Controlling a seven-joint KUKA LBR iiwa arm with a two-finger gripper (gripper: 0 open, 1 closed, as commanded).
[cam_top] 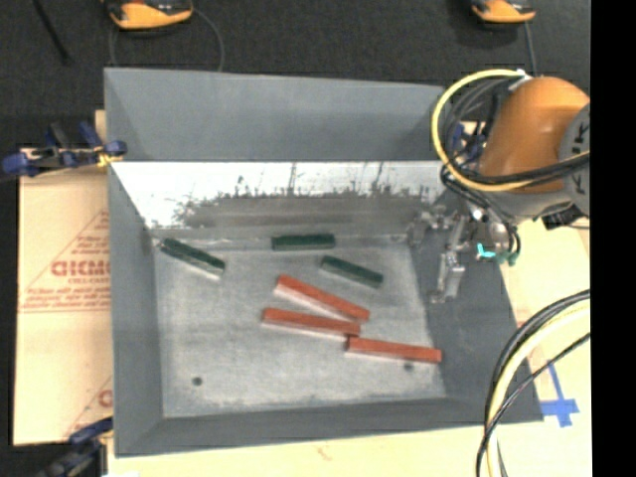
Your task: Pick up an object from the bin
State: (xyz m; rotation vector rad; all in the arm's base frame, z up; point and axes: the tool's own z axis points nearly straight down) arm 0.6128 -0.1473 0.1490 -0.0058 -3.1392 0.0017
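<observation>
Gripper (449,271) hung by the bin's (298,107) right wall — whether clenched or released could not be told. Nearest on the floor lay a dark green bar (351,270) to its left and a red bar (393,349) toward the front — both apart from it.

no text seems legible anywhere in the bin (134,306).

You've a grey bin (268,117), back wall streaked with dark scratches. Red-brown bars (303,321) show pale edges. The other bars (303,240) are dark green. Arm cover (537,127) orange; its cables (449,172) yellow and black.
</observation>
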